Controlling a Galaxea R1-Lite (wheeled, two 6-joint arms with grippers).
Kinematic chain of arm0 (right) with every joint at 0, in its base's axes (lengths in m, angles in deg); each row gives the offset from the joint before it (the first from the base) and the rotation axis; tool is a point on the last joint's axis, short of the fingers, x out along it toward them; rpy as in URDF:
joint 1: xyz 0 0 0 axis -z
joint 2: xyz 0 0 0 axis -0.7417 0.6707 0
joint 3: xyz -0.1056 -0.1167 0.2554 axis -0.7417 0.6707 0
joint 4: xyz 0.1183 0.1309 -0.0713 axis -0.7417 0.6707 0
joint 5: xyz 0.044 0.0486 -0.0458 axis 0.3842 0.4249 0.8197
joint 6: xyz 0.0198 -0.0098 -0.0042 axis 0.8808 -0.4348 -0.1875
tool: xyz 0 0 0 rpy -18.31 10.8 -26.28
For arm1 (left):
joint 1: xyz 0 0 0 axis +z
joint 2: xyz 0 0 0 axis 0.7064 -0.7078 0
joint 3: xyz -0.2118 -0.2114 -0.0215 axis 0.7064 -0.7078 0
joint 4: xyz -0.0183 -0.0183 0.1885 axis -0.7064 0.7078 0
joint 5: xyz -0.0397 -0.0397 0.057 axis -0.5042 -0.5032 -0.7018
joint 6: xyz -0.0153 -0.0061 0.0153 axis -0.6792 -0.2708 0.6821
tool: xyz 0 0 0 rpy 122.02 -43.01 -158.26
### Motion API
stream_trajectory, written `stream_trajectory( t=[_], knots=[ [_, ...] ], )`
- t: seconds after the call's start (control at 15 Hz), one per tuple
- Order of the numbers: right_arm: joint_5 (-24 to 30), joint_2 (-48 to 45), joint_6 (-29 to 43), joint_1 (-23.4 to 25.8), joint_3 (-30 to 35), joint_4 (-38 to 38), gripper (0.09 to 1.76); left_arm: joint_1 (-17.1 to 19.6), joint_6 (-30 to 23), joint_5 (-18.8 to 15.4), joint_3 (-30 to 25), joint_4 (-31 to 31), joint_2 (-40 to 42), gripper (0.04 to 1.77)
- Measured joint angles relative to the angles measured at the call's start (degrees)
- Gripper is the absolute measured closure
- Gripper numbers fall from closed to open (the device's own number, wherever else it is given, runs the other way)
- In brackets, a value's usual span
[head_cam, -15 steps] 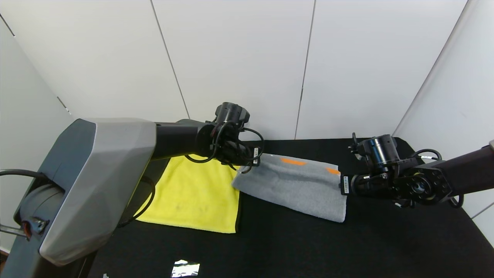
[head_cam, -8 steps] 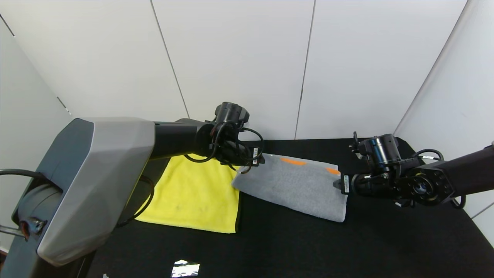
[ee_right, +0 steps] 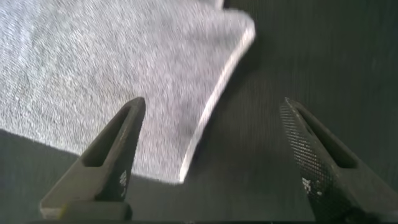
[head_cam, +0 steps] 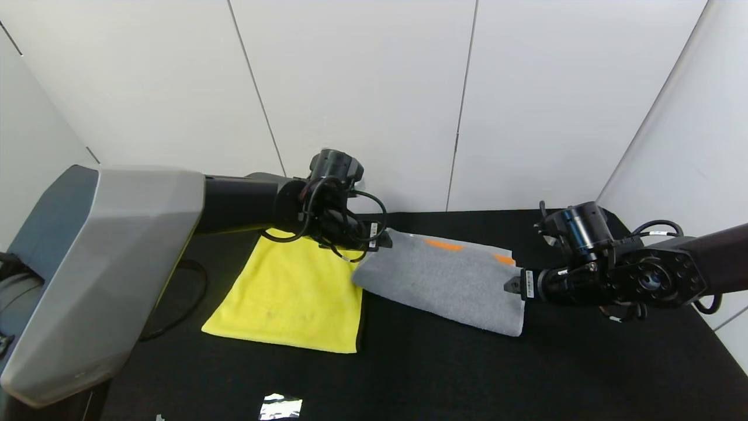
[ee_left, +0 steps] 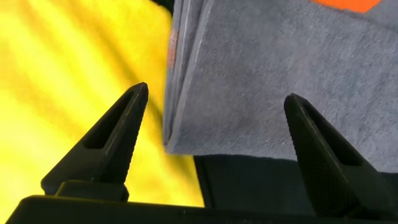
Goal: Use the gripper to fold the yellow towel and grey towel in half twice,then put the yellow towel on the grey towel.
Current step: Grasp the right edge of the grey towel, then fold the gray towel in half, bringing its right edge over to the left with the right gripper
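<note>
Grey towel [head_cam: 441, 280] lies on the black table [head_cam: 526, 374], folded to a long strip, orange marks at its far edge. Layered edges show at its left end in the left wrist view, so judged: one fold is in place, the second not yet made.

Yellow towel [head_cam: 292, 295] lies flat just left of the grey one, with the grey towel's left end over the yellow one's right edge. It looks unfolded or folded only once; no layers are visible to settle it.

Left gripper [ee_left: 214, 102] hangs over the grey towel's left end, jaws wide, nothing between them. One fingertip [ee_left: 138, 93] sits above yellow cloth, the other above grey, so the jaws straddle the seam between the two towels.

Right gripper [ee_right: 211, 109] hangs at the strip's right end, jaws equally wide and empty. The towel's corner lies between and below the fingers, clear of both.

Reading: the two grippers stand at opposite ends because a strip this long needs both ends carried together to land a square fold. Wide jaws suit either a release or a fresh approach.

Risk: the left gripper sits so near the yellow towel that a downward pinch could catch both cloths. A scrap of foil [head_cam: 280, 406] lies at the near table edge, well apart.
</note>
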Motion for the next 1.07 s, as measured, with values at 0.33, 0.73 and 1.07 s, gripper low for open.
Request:
stream_trajectory(
  t=[0.33, 0.73, 1.07],
  knots=[
    [-0.05, 0.50, 4.63, -2.32, -1.95, 5.57, 0.22, 1.24, 0.13, 0.05, -4.93, -0.61, 4.13, 0.17],
    [-1.89, 3.67, 9.09, -6.05, -3.47, 5.71, 0.18, 2.33, 0.11, -0.15, -7.24, -0.99, 7.23, 0.13],
    [-3.39, 6.18, 11.28, -7.00, -4.72, 5.66, 0.16, 3.17, 0.17, -0.20, -7.02, -0.99, 7.78, 0.12]
  ],
)
